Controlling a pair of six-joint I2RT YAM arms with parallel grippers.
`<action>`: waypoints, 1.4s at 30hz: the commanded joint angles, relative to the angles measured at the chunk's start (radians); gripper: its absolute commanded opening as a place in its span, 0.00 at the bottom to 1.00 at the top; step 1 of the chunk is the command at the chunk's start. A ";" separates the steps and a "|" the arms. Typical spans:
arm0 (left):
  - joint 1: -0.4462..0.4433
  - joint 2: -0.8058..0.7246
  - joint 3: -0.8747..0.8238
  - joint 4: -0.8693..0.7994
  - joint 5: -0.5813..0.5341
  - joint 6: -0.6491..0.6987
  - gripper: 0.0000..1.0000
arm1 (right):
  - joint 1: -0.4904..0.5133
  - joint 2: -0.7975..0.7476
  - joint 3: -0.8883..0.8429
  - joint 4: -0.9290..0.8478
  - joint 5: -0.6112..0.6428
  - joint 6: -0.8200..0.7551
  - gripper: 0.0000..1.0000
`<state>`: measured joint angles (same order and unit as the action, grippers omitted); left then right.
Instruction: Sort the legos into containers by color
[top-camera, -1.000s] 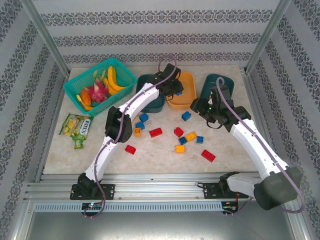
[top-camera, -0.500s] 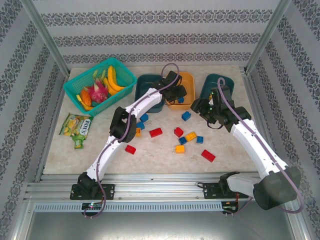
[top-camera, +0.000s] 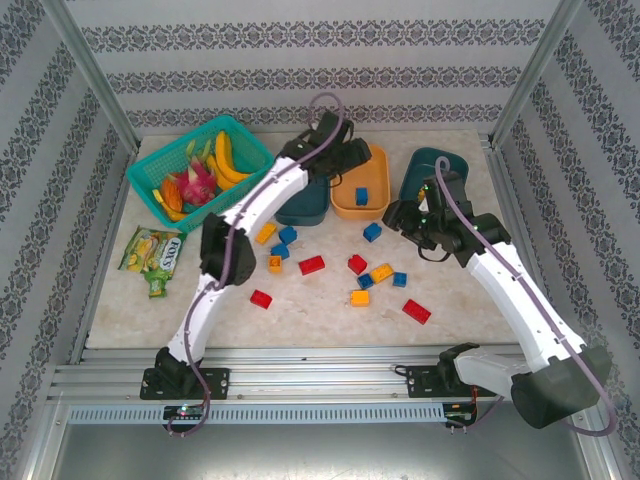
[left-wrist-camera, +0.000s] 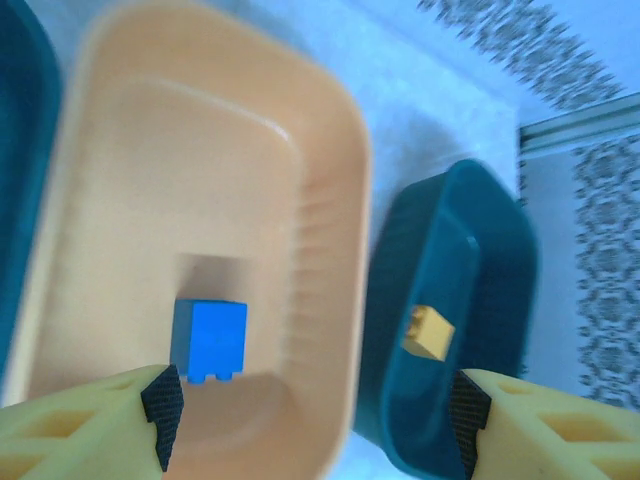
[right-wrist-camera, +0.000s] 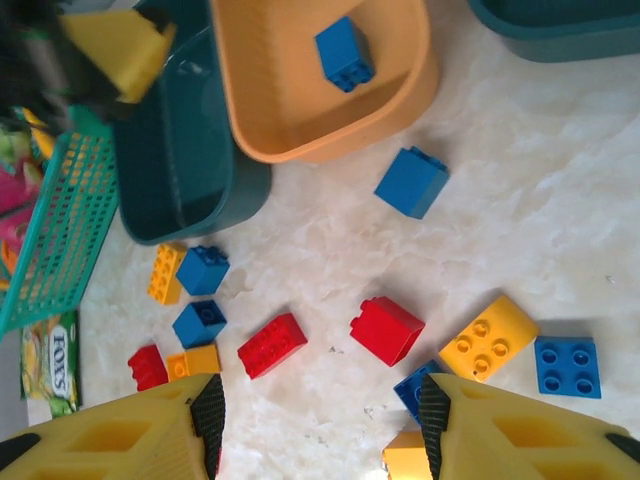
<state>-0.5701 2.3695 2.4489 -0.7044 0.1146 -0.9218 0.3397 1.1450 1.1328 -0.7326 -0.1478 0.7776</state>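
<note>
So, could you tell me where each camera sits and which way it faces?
Top external: above, behind the arm bases, looking down on the table; both arms, left gripper and right gripper show.
Left wrist: on the left arm, facing down into the orange tub at a blue brick; own yellow fingers at bottom corners.
Right wrist: on the right arm, facing down at loose bricks on the table; own fingers along the bottom.
Shared: all three show the blue brick in the orange tub.

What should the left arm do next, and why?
Probably lift away from the orange tub and head for a loose blue brick on the table: the left end effector stands open and empty, with a sorted blue brick lying in that tub.
</note>
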 joint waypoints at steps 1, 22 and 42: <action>0.022 -0.267 -0.202 -0.125 -0.082 0.018 0.74 | 0.080 -0.016 0.048 -0.036 0.042 -0.063 0.57; 0.377 -0.931 -1.484 -0.082 0.117 0.211 0.82 | 0.585 0.118 -0.326 0.786 -0.028 -0.132 0.76; 0.410 -0.652 -1.417 0.014 0.107 0.314 0.59 | 0.573 0.187 -0.290 0.737 -0.044 -0.081 0.75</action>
<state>-0.1738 1.7035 1.0153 -0.7128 0.2218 -0.6224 0.9184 1.3201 0.8204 -0.0032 -0.1856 0.6827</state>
